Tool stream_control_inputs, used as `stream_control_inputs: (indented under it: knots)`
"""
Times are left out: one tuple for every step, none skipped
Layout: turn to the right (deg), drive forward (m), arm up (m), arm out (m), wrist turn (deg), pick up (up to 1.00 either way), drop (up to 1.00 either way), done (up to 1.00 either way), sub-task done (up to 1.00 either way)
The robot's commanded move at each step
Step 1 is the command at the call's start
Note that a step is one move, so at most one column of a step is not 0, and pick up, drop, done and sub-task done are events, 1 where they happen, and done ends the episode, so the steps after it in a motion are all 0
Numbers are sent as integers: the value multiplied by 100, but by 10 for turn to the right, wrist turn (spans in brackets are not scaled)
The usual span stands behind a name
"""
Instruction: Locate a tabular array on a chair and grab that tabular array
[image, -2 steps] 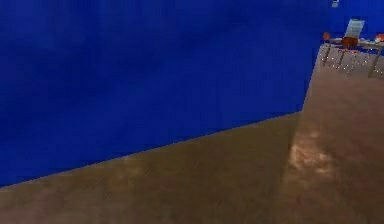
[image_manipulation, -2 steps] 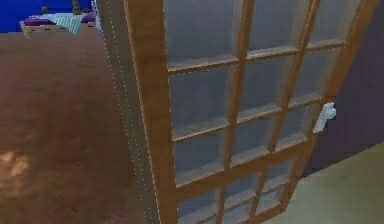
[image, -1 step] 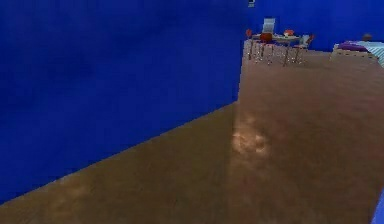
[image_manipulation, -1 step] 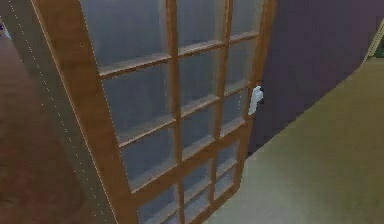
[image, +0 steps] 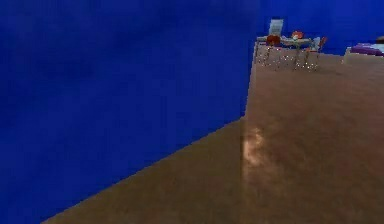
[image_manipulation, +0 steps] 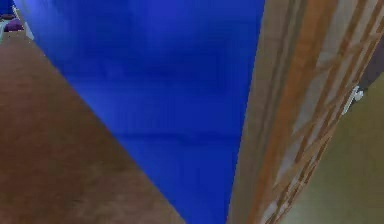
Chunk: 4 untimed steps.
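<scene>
**Handling note: tabular array not yet identified**

A blue wall (image: 120, 80) bounds the brown floor (image: 300, 150); far off, at the forward view's upper right, a pale-framed piece of furniture (image: 290, 58) carries small red things (image: 274, 40); no tabular array can be distinguished there, nor a chair confirmed; a wooden door (image_manipulation: 300, 110) stands close in the arm side view; the gripper state cannot be told. Expect a light, thin, possibly flexible item; grasp a free edge.

1. No text, label, number or sign can be read on the blue wall (image: 120, 80) or the wooden door (image_manipulation: 300, 110).
2. Items on the distant small table (image: 290, 60) are too small to show print.
</scene>
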Motion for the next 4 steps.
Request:
stream_control_inputs:
  knots:
    - [360, 0, 0, 0, 0, 0, 0, 0, 0]
    - [0, 100, 0, 0, 0, 0, 0, 0, 0]
    - [0, 100, 0, 0, 0, 0, 0, 0, 0]
    - [0, 100, 0, 0, 0, 0, 0, 0, 0]
